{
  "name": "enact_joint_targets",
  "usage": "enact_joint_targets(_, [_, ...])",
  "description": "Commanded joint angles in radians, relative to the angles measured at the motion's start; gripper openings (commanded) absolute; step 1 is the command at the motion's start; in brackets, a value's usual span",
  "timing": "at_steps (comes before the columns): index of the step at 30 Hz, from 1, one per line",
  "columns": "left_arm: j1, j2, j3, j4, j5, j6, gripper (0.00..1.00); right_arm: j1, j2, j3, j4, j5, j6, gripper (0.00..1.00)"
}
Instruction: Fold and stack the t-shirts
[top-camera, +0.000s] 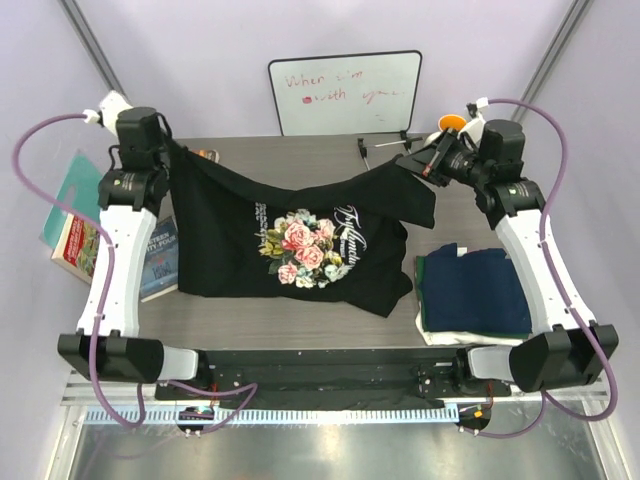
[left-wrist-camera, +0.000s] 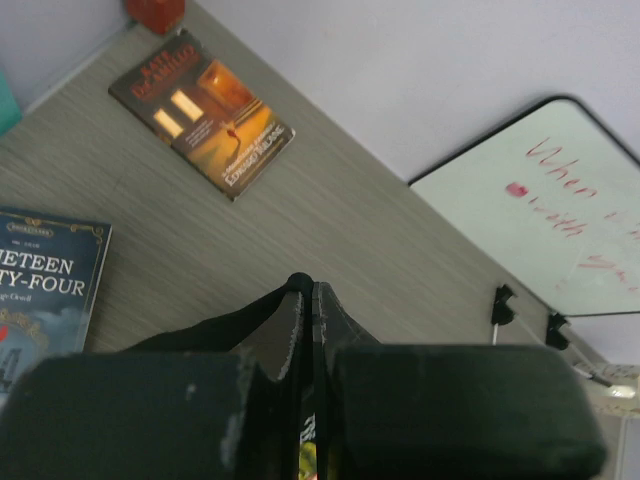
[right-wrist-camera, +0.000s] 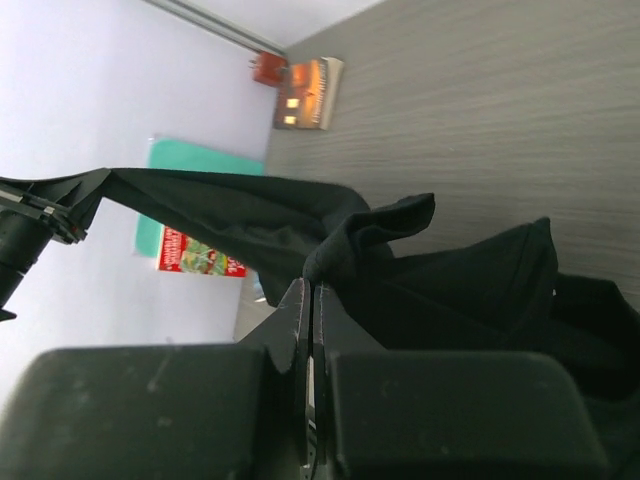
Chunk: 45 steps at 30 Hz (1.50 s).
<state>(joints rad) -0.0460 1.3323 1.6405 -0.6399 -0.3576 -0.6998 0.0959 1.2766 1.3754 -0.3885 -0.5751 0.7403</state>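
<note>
A black t-shirt (top-camera: 290, 245) with a pink-and-white floral print and white script hangs stretched between both arms, its lower part draped on the table. My left gripper (top-camera: 172, 150) is shut on its far left corner, seen pinched at the fingertips in the left wrist view (left-wrist-camera: 308, 290). My right gripper (top-camera: 412, 165) is shut on its far right corner, where the cloth bunches (right-wrist-camera: 365, 235). A stack of folded t-shirts (top-camera: 472, 292), navy on top with green and white below, lies at the right front.
Books lie at the left: one orange-covered (left-wrist-camera: 202, 112), one dark blue (top-camera: 160, 258), one red and green (top-camera: 78, 243) on a teal one. A whiteboard (top-camera: 345, 92) leans at the back wall. An orange object (top-camera: 451, 122) and markers sit at the back right.
</note>
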Motion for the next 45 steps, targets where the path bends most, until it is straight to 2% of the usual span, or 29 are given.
enact_joint_targets(1, [-0.003,-0.004,0.015,0.105,0.031,0.003,0.00,-0.001,0.004,0.019,0.102,0.023,-0.039,0.01])
enact_joint_targets(5, [-0.003,-0.041,0.024,0.109,0.043,0.011,0.00,-0.002,-0.014,0.051,0.103,-0.008,-0.035,0.01])
enact_joint_targets(9, [-0.003,-0.108,0.024,0.108,0.055,0.013,0.00,-0.002,-0.101,0.077,0.102,-0.051,-0.009,0.01])
enact_joint_targets(13, [-0.003,-0.256,-0.017,0.106,0.069,0.034,0.00,-0.002,-0.213,0.093,0.062,-0.086,-0.036,0.01])
enact_joint_targets(20, [-0.003,-0.491,-0.105,0.048,0.029,0.040,0.00,-0.002,-0.341,0.155,-0.052,-0.005,-0.085,0.01])
enact_joint_targets(25, [-0.003,-0.544,-0.065,0.013,-0.020,0.043,0.00,-0.004,-0.338,0.278,-0.111,0.050,-0.116,0.01])
enact_joint_targets(29, [-0.003,-0.515,0.007,-0.006,-0.027,0.042,0.00,-0.002,-0.289,0.384,-0.170,0.099,-0.124,0.01])
enact_joint_targets(32, [-0.005,-0.472,0.021,0.002,-0.018,0.042,0.00,-0.004,-0.261,0.387,-0.187,0.123,-0.116,0.01])
enact_joint_targets(45, [-0.005,-0.168,-0.106,0.132,-0.056,0.062,0.00,-0.002,-0.088,0.162,-0.179,0.264,-0.179,0.01])
